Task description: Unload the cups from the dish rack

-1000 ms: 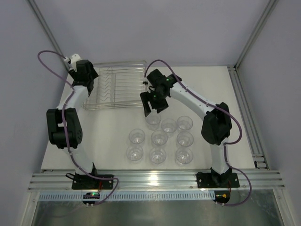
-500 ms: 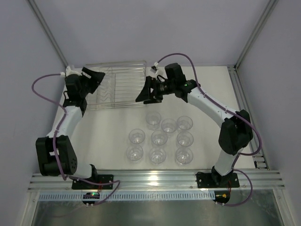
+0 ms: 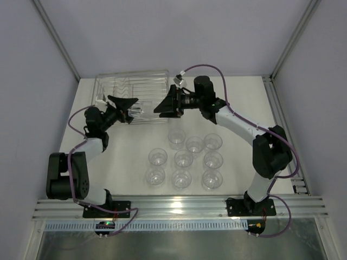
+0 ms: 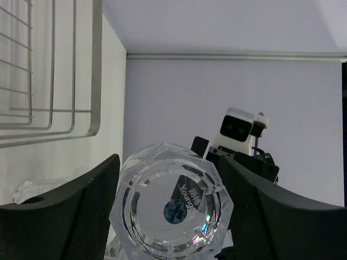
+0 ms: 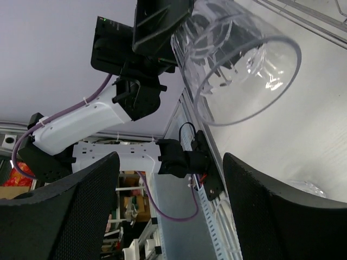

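My left gripper point(image 3: 132, 107) is shut on a clear plastic cup point(image 3: 140, 111) and holds it on its side in front of the silvery wire dish rack point(image 3: 142, 84). In the left wrist view the cup's faceted base point(image 4: 171, 208) fills the gap between the fingers point(image 4: 81, 216) of that gripper point(image 4: 169, 162). My right gripper point(image 3: 158, 109) is open and empty, pointing at the cup's mouth from the right. In the right wrist view the cup point(image 5: 238, 65) hangs above that gripper point(image 5: 171, 160), clear of it. Several more cups point(image 3: 183, 158) stand in rows on the table.
The rack's wires show at the upper left of the left wrist view point(image 4: 49, 70). The standing cups lie just in front of and below the right arm point(image 3: 238, 122). The enclosure walls stand close behind the rack, and an aluminium rail point(image 3: 179, 207) runs along the near edge.
My left gripper has swung from the rack's left end down and right, holding a cup. My right gripper rose from above the standing cups, turned left, and now faces the cup.
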You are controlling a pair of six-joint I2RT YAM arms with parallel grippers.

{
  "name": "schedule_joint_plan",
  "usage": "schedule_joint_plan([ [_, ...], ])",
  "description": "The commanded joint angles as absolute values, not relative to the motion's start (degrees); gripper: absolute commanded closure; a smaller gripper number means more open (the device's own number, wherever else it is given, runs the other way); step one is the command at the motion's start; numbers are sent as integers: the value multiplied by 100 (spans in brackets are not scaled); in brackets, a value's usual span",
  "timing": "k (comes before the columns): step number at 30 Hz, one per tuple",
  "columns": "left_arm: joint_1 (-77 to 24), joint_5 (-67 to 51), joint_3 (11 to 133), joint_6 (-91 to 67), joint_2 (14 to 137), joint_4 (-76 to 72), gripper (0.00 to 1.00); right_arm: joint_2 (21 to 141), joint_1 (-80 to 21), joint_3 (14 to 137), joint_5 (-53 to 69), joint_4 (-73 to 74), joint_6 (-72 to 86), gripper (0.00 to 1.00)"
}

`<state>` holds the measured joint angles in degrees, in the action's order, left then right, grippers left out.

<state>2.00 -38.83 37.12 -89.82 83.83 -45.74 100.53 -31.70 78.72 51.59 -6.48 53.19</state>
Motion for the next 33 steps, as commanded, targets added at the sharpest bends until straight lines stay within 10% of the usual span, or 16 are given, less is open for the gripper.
schedule_joint_plan([
  [1,53,-4245,3604,-9115,7972,-4941,100,9817,-3173,7893,5212,-1125,5467,21],
  [10,-790,-3964,3577,-9026,7822,-4641,100,10107,-3366,8086,5159,-1020,5475,28],
  [16,-1081,-3867,3691,-9000,8024,-4685,100,10117,-3410,8095,5133,-1160,5563,81],
  [19,-1064,-3832,3700,-8939,8086,-4632,76,10055,-3401,8077,5063,-1064,5476,96],
  [24,-871,-3692,3823,-8263,8121,-4044,1,9818,-3410,8077,4755,-493,5072,96],
  [33,174,-3490,4700,-6629,7928,-1615,0,9712,-3401,9348,2398,3148,2983,96],
])
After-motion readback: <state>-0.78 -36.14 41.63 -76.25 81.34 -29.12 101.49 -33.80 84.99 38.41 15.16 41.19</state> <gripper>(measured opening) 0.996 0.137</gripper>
